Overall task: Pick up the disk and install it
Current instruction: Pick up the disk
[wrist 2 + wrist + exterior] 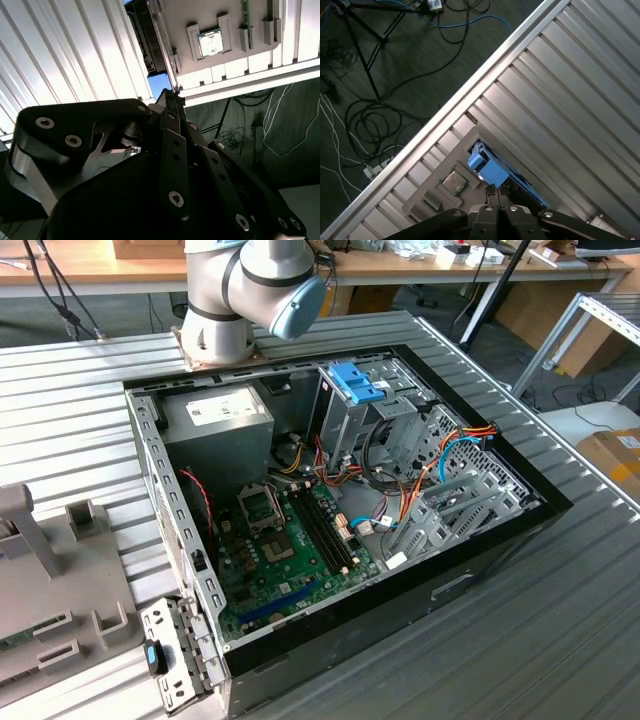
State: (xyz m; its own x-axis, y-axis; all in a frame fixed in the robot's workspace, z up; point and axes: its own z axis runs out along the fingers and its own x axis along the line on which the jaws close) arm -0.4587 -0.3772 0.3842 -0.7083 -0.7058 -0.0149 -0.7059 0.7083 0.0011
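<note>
First wrist view shows disk (487, 170) over ribbed table (580, 100), cables (375, 120) littering floor (425, 60).

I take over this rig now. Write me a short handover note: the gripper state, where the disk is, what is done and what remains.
The gripper is shut or nearly so, and shows against the blue frame of the disk. Whether it grips the disk cannot be told.
The disk stands on edge in the grey holder on the ribbed table, outside the case.
Done: the arm is above the disk.
Left: the disk appears to sit in the holder, not lifted, and it is not installed in the case.
</note>
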